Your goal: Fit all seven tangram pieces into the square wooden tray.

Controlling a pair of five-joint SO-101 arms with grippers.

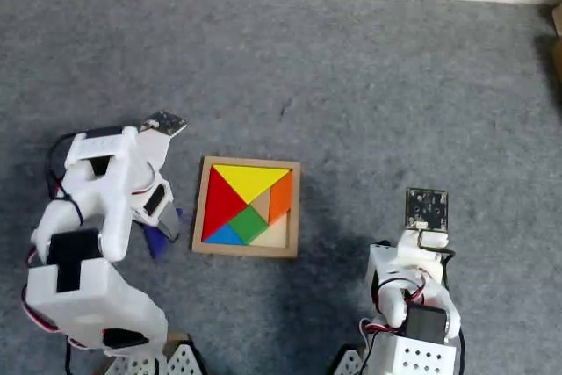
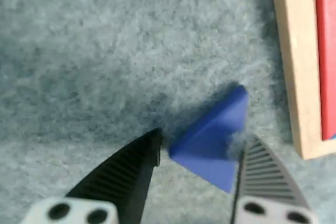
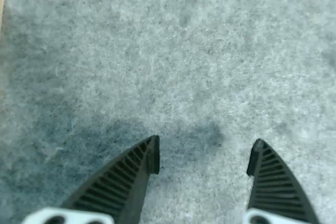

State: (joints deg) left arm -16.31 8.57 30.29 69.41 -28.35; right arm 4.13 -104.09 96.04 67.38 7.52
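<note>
The square wooden tray [image 1: 200, 208] lies mid-table holding yellow [image 1: 248, 180], red [image 1: 219, 204], orange [image 1: 281, 198], green [image 1: 250, 224] and light blue [image 1: 226, 235] pieces, with a pale triangular patch [image 1: 276, 234] in its near right corner. A dark blue triangle [image 1: 161, 241] sits on the carpet just left of the tray. My left gripper [image 2: 203, 142] straddles this blue triangle [image 2: 210, 129], its fingers still open but closing. The tray's rim [image 2: 296, 66] and red piece [image 2: 325, 51] lie close beside it. My right gripper [image 3: 203, 156] is open over bare carpet, with nothing between its fingers.
Grey carpet covers the table. The left arm [image 1: 97, 208] stands left of the tray. The right arm [image 1: 408, 283] stands near the front edge, right of the tray. A pale wall strip runs along the far edge.
</note>
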